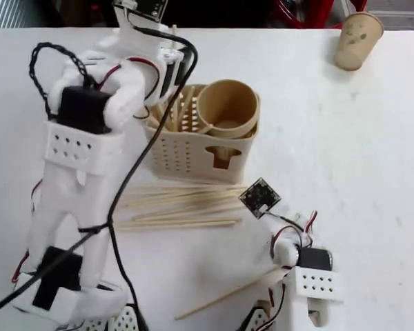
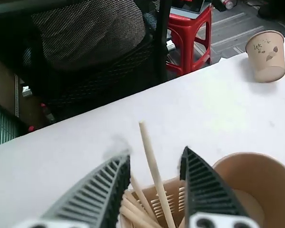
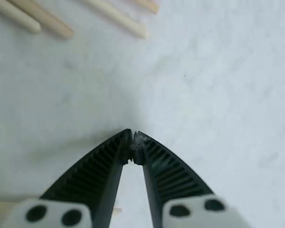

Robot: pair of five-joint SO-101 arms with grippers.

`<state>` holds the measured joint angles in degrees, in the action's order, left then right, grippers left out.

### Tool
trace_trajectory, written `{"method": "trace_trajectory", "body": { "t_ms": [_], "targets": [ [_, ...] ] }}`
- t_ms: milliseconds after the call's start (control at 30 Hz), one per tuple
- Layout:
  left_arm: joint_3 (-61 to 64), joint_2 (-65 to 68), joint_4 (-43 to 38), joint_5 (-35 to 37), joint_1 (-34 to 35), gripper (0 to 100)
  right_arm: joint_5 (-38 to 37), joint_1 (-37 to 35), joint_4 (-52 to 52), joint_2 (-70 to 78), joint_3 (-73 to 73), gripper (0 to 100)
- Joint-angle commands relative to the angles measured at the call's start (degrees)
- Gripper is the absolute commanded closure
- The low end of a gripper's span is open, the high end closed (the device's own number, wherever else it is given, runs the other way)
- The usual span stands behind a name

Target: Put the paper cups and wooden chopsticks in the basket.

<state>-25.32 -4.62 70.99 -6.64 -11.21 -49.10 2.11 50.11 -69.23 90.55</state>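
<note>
While the left gripper [image 2: 155,156] hangs spread above the basket [image 1: 193,155], the right gripper [image 3: 132,137] sits near it, pressed together.

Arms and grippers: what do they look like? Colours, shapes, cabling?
The left arm and right arm are white printed shells with black servos and hole-grid brackets. A thick black cable follows the left arm. Both carry thin red wires. The fingers are black, ribbed and pointed.

The paper cup [image 1: 359,40] looks matt, the wooden chopsticks [image 1: 179,207] smooth, the perforated plastic basket [image 1: 193,157] dull.
</note>
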Motion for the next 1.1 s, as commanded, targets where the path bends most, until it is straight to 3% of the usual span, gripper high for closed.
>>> {"method": "trace_trajectory", "body": {
  "t_ms": [0, 167, 267, 500, 633, 867, 1000, 1067],
  "targets": [
    [-0.1, 1.4, -3.6, -0.7, -0.8, 82, 0.1, -0.3, -0.7, -0.4, -0.3, 98.1],
    [-0.4, 5.3, -6.4, -0.7, -0.7, 84, 0.1, -0.3, -0.8, -0.4, -0.3, 98.1],
    [-0.5, 5.6, -6.5, -0.8, -0.8, 97, 0.1, -0.4, -0.8, -0.4, -0.3, 98.1],
    [-1.1, 4.9, -6.5, -1.4, -0.7, 98, 0.1, -0.5, -0.9, -0.4, -0.3, 98.1],
    [-4.2, 1.8, -6.1, -5.3, -0.9, 98, 0.1, -0.4, -0.9, -0.4, -0.3, 98.1],
    [-4.6, -1.6, 1.8, 2.2, -0.7, 98, 0.1, -0.4, -0.9, -0.4, -0.3, 98.1],
    [-4.9, -2.1, 2.8, 9.9, 1.1, 98, 0.1, -0.3, -0.9, -0.4, -0.3, 98.1],
    [-5.2, -4.1, 2.4, 9.6, 0.7, 98, 0.1, -0.3, -0.9, -0.4, -0.3, 98.1]
  ]
}}
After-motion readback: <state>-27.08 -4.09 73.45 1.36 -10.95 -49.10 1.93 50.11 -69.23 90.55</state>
